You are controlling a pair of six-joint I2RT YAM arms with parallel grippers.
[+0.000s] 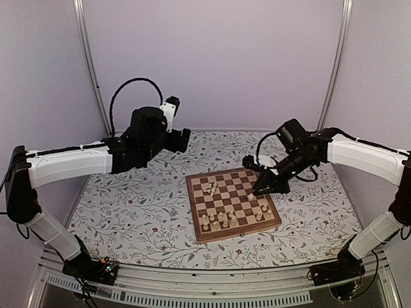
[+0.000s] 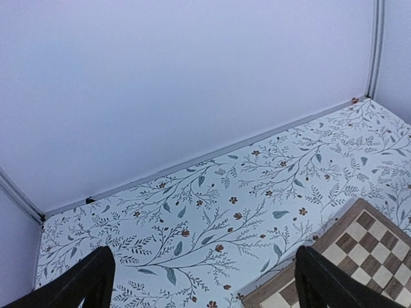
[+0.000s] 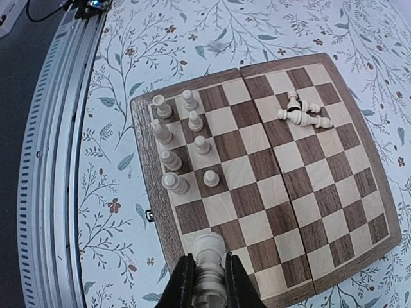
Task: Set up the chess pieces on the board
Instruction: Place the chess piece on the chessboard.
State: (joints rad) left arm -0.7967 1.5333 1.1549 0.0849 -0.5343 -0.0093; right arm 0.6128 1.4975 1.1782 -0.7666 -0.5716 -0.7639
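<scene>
Left pincer (image 2: 205, 285): fingers spread wide, released, nothing held, above the floral bench (image 2: 192, 212).
Right pincer (image 3: 207, 285): clenched on one pale piece (image 3: 209, 251) over the board (image 3: 192, 86), near its corner.
Upright pieces (image 3: 186, 144) stand along one side.
Toppled pieces (image 3: 302, 115) lie toward a far corner of the board.

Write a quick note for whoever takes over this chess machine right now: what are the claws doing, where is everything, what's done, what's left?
Left claw: open, empty, raised above the table, left of the board.
Right claw: shut on one pale piece, at the board's right side.
Done: several standing pieces fill part of the two rows nearest the arms.
Left: set down the held piece, then stand up the toppled pieces lying toward a far corner of the board and complete the rows.
</scene>
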